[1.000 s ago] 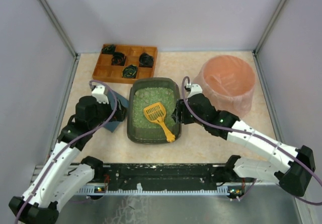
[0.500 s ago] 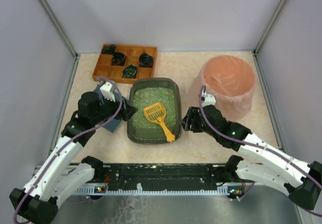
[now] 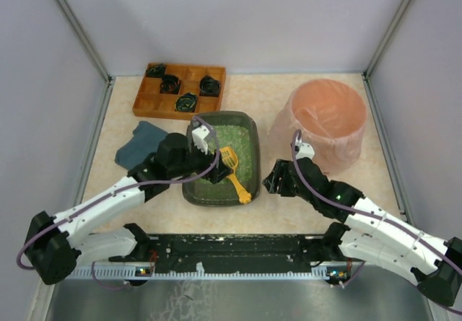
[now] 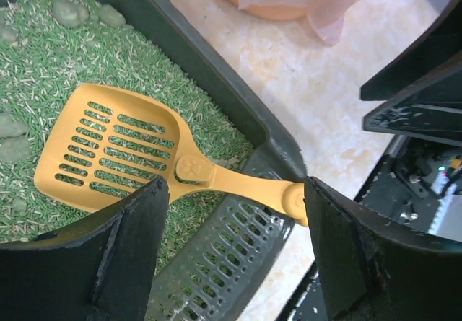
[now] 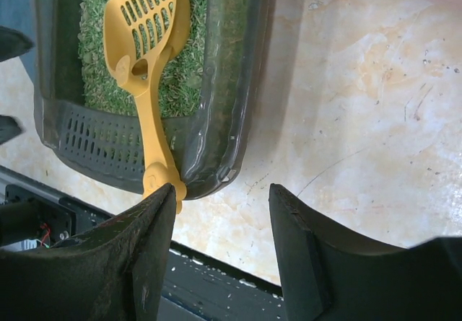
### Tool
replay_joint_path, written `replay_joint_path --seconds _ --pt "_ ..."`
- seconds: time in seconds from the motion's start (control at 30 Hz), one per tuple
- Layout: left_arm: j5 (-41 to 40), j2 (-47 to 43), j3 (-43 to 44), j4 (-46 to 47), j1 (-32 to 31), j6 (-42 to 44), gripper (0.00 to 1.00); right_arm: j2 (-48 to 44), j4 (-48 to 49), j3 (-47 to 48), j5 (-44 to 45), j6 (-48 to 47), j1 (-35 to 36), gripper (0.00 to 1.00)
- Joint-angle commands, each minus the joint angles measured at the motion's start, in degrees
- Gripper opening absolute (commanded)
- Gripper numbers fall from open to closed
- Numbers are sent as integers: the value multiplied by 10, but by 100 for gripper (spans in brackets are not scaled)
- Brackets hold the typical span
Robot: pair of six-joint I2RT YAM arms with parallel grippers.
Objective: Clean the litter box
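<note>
Beige table [image 3: 253, 94], litter box [image 3: 211, 198], tray [image 3: 196, 73], bin [image 3: 348, 150], cloth [image 3: 136, 146]

I see the dark grey-green rectangular plastic litter box [image 3: 253, 148] lying flat on the middle of the bench. It has rounded corners, a raised rim and green granular litter with a few pale clumps.

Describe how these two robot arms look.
The left arm and right arm match: white tubular links, chunky black joints, a thin purple cable looping along each. The left gripper and right gripper each have two broad matte-black fingers, plus a white wrist block.
</note>
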Motion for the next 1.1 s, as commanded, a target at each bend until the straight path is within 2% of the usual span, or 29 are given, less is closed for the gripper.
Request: replay_joint_path --seconds 0.0,0.2,0.7,0.9,1.07 --pt "-31 49 -16 54 -13 45 81 11 18 -7 -12 3 5 55" --pt "7 113 -11 84 -13 72 78 24 31 -17 -34 1 6 55" --pt "-1 191 23 64 -13 114 65 -8 7 -21 -29 4 6 55" --pt "2 207 34 63 -14 121 55 -10 2 -25 -29 5 5 55" --pt "8 209 31 60 -13 119 38 -11 1 -25 -29 5 5 55"
